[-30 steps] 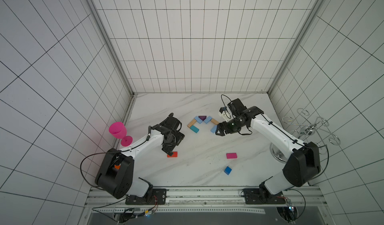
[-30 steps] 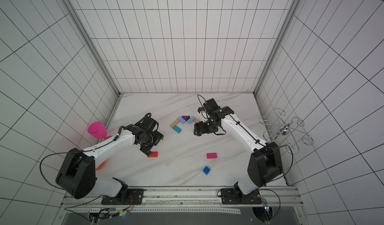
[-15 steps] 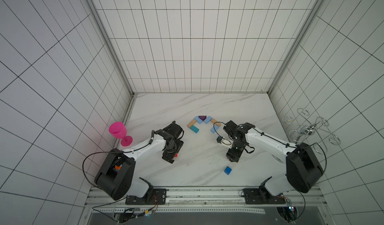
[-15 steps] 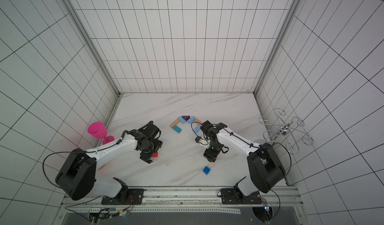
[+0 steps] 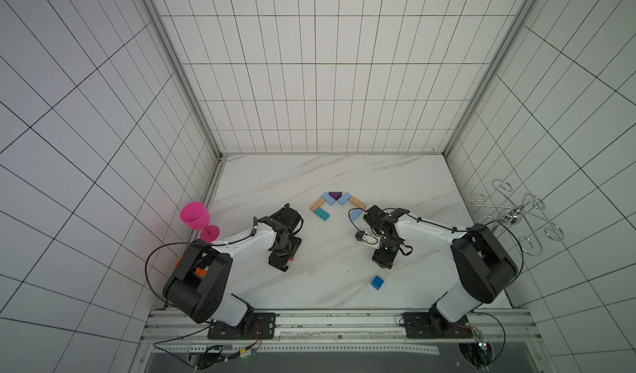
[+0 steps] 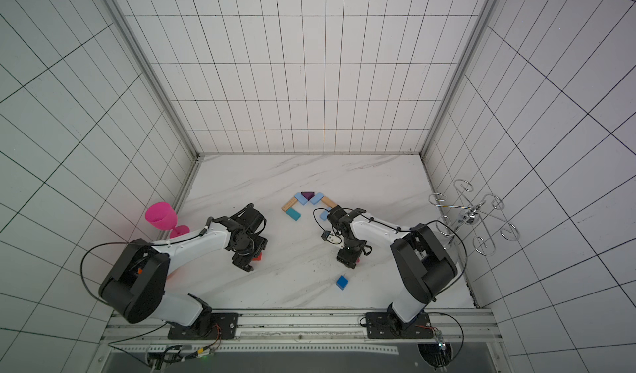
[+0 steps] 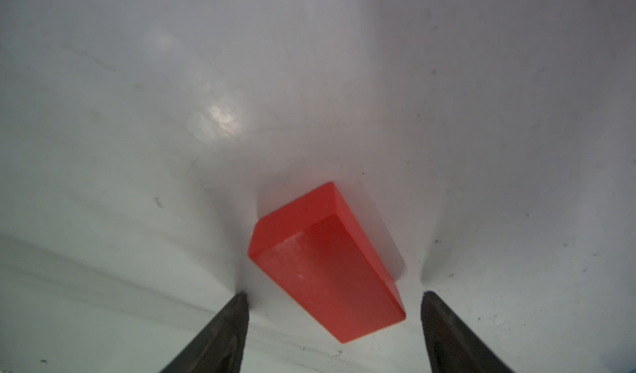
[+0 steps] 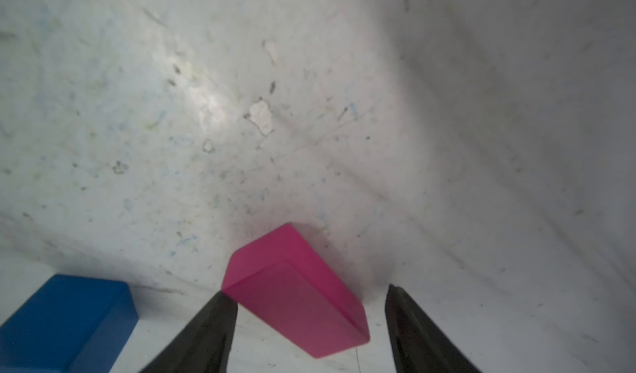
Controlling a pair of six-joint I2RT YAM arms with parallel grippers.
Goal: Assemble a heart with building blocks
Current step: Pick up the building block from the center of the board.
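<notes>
The partial heart lies mid-table in both top views: purple triangle (image 5: 335,194), two light blue blocks (image 5: 329,199), two tan ones (image 5: 318,204), a teal block (image 5: 322,213), and a light blue block (image 5: 356,213) half behind my right arm. My left gripper (image 7: 334,292) is open, its fingers on the table either side of the red block (image 7: 327,268), with gaps on both sides. My right gripper (image 8: 308,289) is open astride the magenta block (image 8: 292,268); one fingertip touches its corner, the other stands apart. The blue cube (image 5: 377,282) lies loose beside it.
A pink goblet (image 5: 196,216) stands at the table's left edge by my left arm. A wire rack (image 5: 512,213) stands at the right edge. Tiled walls close in three sides, and a metal rail (image 5: 327,323) runs along the front.
My right arm has swung from the heart down to the magenta block. My left gripper has dropped over the red block. Both pairs of jaws have narrowed.
</notes>
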